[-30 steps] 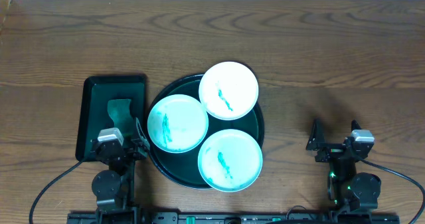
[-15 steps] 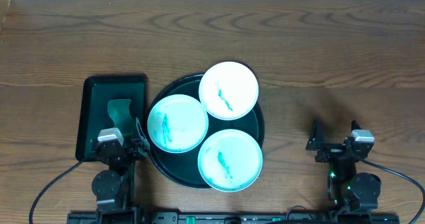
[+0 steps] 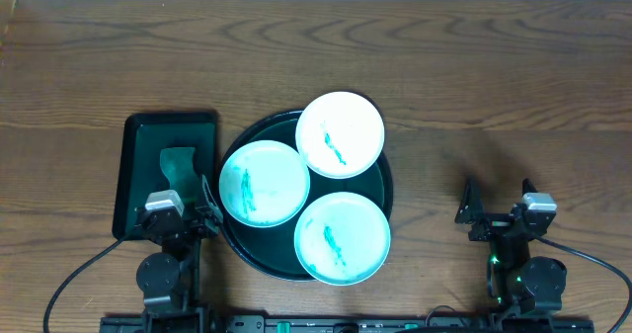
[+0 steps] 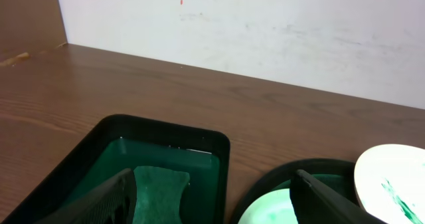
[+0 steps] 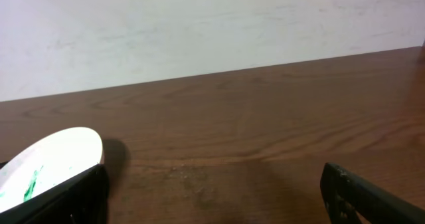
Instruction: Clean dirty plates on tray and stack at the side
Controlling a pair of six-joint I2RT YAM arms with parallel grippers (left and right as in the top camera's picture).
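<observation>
**Three smeared plates on the round tray, both hands spread and empty**

At the left of the counter lies a small tray, rectangular and dark green, with a green sponge lying flat inside it. The left hand sits at the near edge of the counter, just by the small tray's near end. Its fingers are spread wide and grip nothing. Its wrist view looks across the sponge and the small tray toward a white wall.

Just right of the small tray is the round tray, in the middle of the counter. It carries all three plates, each lying flat and each marked with teal smears. The left plate reaches the tray's left rim. The far plate hangs over the rim on the far side. The near plate covers the rim on the near side. The plates crowd edge to edge; whether they overlap I cannot tell.

Well to the right, apart from the round tray, the right hand rests over bare wood. Its fingers are also spread wide with nothing between them. Its wrist view catches the edge of one plate at the left.
</observation>
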